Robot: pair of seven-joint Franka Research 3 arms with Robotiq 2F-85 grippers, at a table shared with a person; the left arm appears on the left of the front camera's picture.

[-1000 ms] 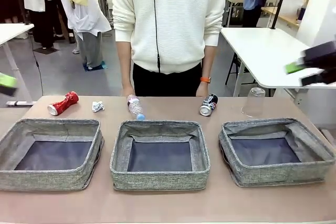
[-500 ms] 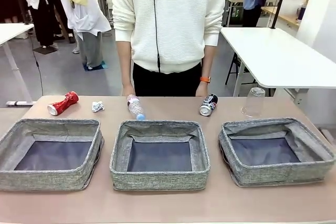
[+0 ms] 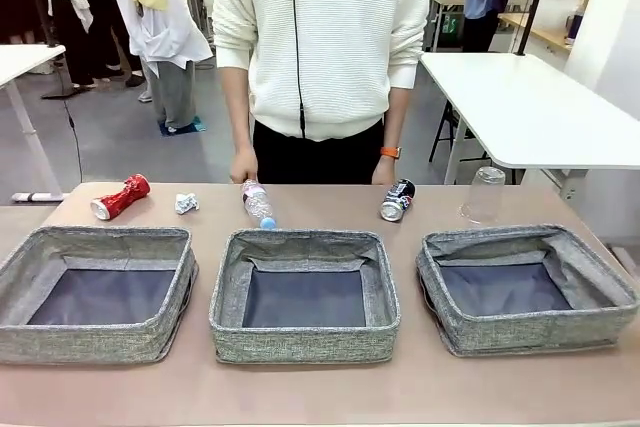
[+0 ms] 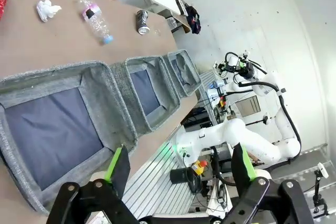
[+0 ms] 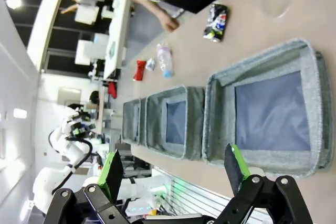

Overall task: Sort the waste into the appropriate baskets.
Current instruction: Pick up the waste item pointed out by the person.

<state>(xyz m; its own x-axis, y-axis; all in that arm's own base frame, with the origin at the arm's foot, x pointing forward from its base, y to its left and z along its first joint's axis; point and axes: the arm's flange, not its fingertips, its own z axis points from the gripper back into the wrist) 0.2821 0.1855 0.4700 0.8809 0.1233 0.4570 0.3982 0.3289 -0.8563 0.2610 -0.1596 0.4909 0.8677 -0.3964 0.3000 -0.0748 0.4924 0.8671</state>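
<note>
Lying ahead of left tool point(image 4: 177, 157): three baskets point(image 4: 47, 77).

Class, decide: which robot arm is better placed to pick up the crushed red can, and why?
Probably left: the crushed red can lies far left, behind the left basket, and the open left gripper hangs by that basket. The right gripper hangs by the right basket.

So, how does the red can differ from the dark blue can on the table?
The red can is crushed, pinched at its middle; the dark blue can looks nearly whole. The red can lies beyond the left basket; the dark blue can lies further right, near the clear cup. Both lie on their sides.
</note>
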